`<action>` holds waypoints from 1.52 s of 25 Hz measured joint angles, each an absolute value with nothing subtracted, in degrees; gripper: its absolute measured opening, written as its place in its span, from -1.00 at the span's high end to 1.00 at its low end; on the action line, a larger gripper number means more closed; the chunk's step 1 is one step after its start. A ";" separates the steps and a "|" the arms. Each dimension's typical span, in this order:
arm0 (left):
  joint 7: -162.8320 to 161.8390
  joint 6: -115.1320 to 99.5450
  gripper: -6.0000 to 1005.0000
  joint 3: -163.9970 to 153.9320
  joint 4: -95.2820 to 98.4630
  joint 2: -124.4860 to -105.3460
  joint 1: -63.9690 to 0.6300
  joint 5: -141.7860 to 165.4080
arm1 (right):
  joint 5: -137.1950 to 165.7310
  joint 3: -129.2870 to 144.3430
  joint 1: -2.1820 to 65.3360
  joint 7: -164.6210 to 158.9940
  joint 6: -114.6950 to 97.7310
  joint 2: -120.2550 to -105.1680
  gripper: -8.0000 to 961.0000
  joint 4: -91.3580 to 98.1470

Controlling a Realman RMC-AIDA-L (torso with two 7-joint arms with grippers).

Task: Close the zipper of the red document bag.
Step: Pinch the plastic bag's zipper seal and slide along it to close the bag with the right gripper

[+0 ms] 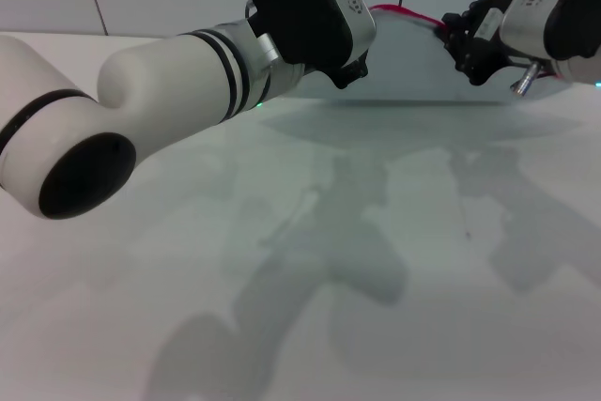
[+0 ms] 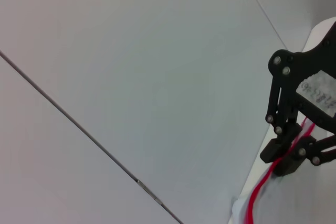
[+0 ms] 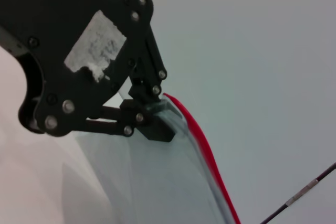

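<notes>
Red document bag (image 1: 413,58) held up off the white table (image 1: 376,260), far side, between the 2 grippers. Right gripper (image 1: 467,44) clamped on bag's corner; fingers (image 3: 152,124) pinching the clear plastic just beside the zipper (image 3: 202,150), red strip curving away along the top edge. Left gripper (image 1: 352,72) at bag's other end; fingers nearly closed, clamped on its edge. Broad bare tabletop below and toward the robot.

- A bare robot test lab or studio.
- A plain white counter (image 1: 310,260) carries the work.
- Pale wall panels (image 2: 131,66) with thin dark seams stand behind it.
</notes>
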State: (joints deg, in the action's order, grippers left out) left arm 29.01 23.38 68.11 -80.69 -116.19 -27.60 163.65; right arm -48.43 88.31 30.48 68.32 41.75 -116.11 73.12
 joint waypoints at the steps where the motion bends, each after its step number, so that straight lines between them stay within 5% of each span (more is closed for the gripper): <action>1: 29.01 23.37 0.88 68.11 -80.69 -116.19 -27.60 163.65 | -48.43 88.23 30.49 68.29 41.75 -116.12 0.79 73.12; 38: 30.75 24.17 0.88 69.65 -87.25 -116.19 -23.16 164.35 | -39.86 83.99 31.24 66.32 38.57 -116.06 0.86 65.92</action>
